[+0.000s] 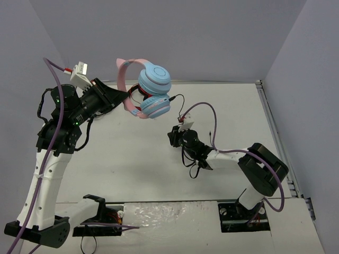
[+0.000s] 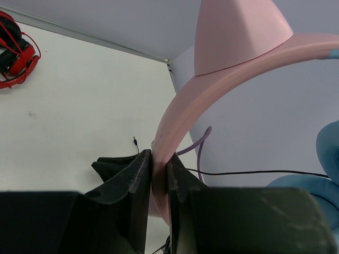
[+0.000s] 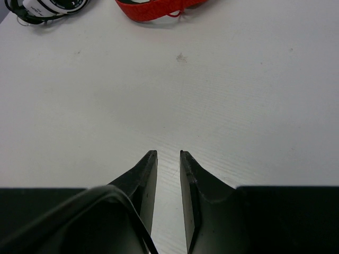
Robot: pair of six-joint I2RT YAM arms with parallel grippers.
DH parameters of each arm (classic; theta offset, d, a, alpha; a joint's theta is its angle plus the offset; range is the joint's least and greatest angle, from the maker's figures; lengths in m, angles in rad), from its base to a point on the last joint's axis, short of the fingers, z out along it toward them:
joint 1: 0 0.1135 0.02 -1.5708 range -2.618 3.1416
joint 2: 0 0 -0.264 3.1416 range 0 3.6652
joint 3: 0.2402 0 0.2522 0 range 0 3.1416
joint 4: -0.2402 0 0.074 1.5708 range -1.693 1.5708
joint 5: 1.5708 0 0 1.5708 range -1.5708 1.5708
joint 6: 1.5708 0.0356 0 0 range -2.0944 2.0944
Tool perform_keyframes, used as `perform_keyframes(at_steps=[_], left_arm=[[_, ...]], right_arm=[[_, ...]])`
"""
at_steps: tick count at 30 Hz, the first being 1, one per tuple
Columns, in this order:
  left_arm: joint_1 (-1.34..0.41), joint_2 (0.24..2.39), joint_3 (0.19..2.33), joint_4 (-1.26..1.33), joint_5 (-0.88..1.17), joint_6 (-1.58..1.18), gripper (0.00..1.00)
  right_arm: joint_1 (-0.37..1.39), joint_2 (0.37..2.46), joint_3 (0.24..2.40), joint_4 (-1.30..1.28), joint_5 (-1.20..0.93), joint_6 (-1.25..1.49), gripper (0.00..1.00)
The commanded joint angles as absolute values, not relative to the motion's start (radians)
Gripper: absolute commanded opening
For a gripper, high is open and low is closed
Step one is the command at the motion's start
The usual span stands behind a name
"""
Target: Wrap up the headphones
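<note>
The headphones (image 1: 154, 92), with a pink cat-eared headband (image 2: 212, 100) and light blue ear cups (image 1: 154, 79), hang in the air at the back of the table. My left gripper (image 1: 124, 98) is shut on the headband, whose pink band is pinched between its fingers (image 2: 159, 156). The thin black cable (image 2: 254, 172) runs from the lower cup (image 1: 157, 107) toward my right gripper (image 1: 172, 136). That gripper sits low over the table, jaws slightly apart (image 3: 168, 153) with bare table between them. A black loop of cable (image 3: 132, 211) lies over its left finger.
Red-and-black headphones (image 3: 153, 6) lie on the table behind the lifted pair. Black-and-white headphones (image 3: 50, 8) lie further to the left in the right wrist view. Grey walls close the back and both sides. Purple arm cables (image 1: 204, 106) arc above the right wrist.
</note>
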State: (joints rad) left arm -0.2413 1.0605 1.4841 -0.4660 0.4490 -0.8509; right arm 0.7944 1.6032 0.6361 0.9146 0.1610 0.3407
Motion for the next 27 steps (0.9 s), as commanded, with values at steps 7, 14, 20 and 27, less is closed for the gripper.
perform_keyframes(at_steps=[7, 14, 20, 27], left_arm=[[-0.213, 1.003, 1.544, -0.354, 0.451, -0.885, 0.00], [-0.201, 0.984, 1.524, -0.346, 0.444, -0.889, 0.00], [-0.198, 0.969, 1.519, -0.375, 0.410, -0.866, 0.00], [-0.198, 0.993, 1.526, -0.431, 0.422, -0.751, 0.00]], right_arm=[[0.772, 1.555, 0.614, 0.965, 0.216, 0.368, 0.21], [0.752, 1.562, 0.594, 0.968, 0.209, 0.380, 0.20], [0.712, 1.555, 0.591, 0.964, 0.166, 0.385, 0.15], [0.679, 1.577, 0.670, 0.853, 0.041, 0.336, 0.10]])
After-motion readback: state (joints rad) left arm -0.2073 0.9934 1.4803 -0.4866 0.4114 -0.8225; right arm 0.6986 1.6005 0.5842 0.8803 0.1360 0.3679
